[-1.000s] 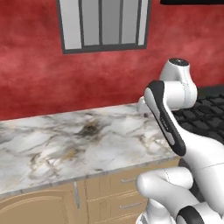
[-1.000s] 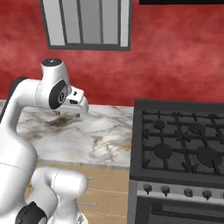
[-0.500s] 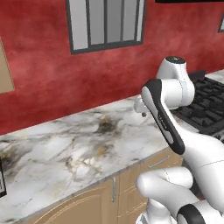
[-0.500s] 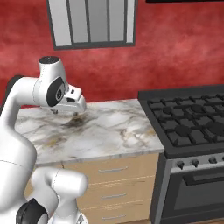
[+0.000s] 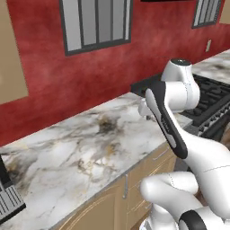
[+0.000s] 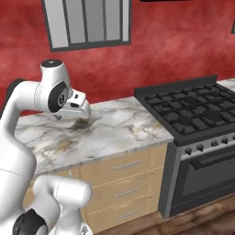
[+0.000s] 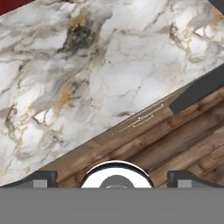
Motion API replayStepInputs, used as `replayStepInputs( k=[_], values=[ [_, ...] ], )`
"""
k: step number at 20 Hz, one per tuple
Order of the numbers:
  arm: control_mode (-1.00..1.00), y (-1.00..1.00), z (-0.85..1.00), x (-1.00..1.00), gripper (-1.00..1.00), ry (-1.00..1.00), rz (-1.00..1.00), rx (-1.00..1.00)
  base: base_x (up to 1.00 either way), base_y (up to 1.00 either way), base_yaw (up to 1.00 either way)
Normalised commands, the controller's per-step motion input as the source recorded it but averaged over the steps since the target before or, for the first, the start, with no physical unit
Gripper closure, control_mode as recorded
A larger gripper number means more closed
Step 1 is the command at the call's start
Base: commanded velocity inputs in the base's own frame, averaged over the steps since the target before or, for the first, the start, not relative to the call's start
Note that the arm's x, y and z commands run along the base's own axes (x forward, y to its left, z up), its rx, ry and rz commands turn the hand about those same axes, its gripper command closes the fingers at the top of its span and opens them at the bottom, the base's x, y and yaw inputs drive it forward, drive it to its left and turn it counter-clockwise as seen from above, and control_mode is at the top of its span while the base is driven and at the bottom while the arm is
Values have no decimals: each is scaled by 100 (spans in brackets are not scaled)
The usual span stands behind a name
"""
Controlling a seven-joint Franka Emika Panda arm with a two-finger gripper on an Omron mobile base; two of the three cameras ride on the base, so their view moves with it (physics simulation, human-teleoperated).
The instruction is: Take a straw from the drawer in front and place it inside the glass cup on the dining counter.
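My gripper (image 6: 73, 114) hangs open over the marble counter (image 6: 114, 128) by the red wall, pointing down, with nothing between its fingers. The hand (image 5: 143, 108) peeks out from behind my white forearm in the left base view. From the hand camera, the gripper (image 7: 113, 177) shows its two dark fingertips (image 7: 41, 178) wide apart above the counter's front edge and the wooden floor. Closed tan drawer fronts (image 6: 126, 166) sit under the counter; I cannot tell which is the task's drawer. The straw, the glass cup and the dining counter are out of view.
A black gas stove (image 6: 193, 108) with an oven door (image 6: 209, 172) stands right of the counter. A grey barred window (image 5: 96, 22) sits in the red wall. A dark grey appliance (image 5: 9, 200) rests at the counter's left end. Wooden floor (image 7: 175, 140) lies below.
The counter and stove now slant more in both base views, so the base has turned to the right. The arm keeps its pose and the gripper stays open.
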Motion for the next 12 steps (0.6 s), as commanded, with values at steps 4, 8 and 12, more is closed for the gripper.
replayStepInputs(
  k=[4, 8, 12],
  values=[
    [100, 0, 0, 0, -100, 0, 0, 0, -12, 37, -33],
    [100, 0, 0, 0, -100, 0, 0, 0, -3, 42, -29],
    [-100, 0, -16, 0, -100, 2, -1, 4, 0, 14, -14]
  ],
)
